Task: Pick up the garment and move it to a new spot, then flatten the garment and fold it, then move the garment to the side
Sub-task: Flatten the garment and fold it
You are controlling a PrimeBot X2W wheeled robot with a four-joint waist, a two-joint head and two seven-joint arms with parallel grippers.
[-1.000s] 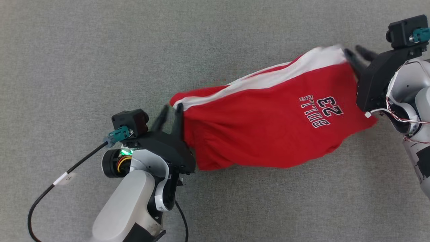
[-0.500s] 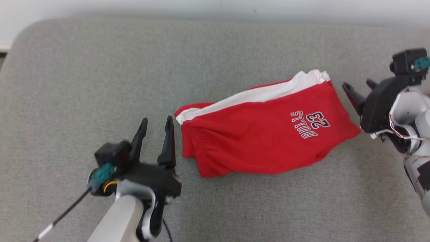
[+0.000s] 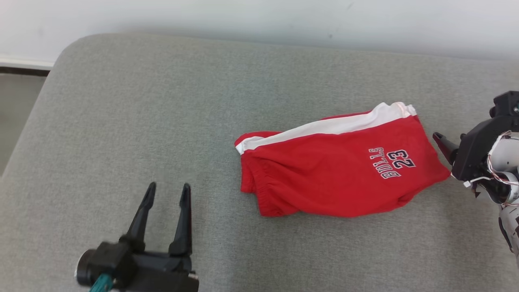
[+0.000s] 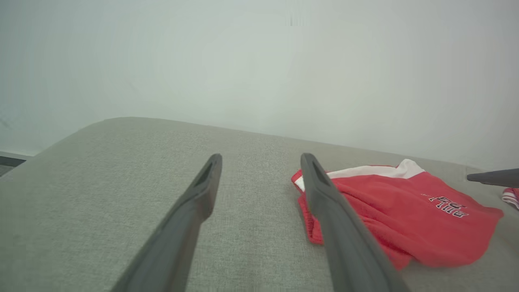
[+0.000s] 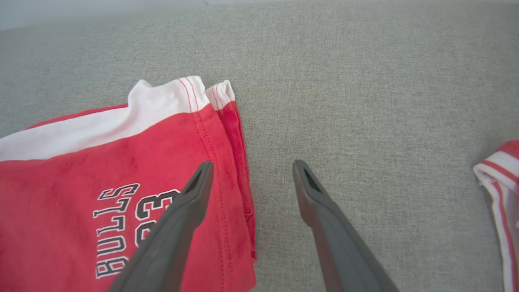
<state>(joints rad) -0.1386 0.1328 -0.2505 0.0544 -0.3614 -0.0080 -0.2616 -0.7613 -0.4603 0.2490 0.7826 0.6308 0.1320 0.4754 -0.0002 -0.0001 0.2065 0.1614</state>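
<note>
Seen on the grey cushion (image 3: 162,101): red shorts (image 3: 340,174), folded in half and lying flat, right of the middle in the head view. Stretched with the long axis from left to right there, a little tilted, the right end farther from the robot than the left end. Pointing with the gathered waistband to the left and with the leg hems to the right (two layers of hem clear in the right wrist view, one just behind the other). Bordered along the far edge by a white stripe (image 3: 324,125). Marked near the hem end with the print BULLS 23 (image 3: 391,162), turned sideways so that it reads along the short axis.

Placed between the two grippers. To the left of the waistband and nearer to the robot: the left gripper (image 3: 169,185), well apart from the cloth, with both dark fingers (image 3: 142,211) spread wide and holding nothing. Just beside the hem end: the right gripper (image 5: 252,163), also spread wide and empty; in its own view one finger crossing the red corner near the print, the other crossing bare cushion.

Farther right, at the edge of the right wrist view: a piece of another cloth (image 5: 500,178) with red and white stripes, apart from the shorts. Behind the cushion, a pale wall (image 3: 243,16).
</note>
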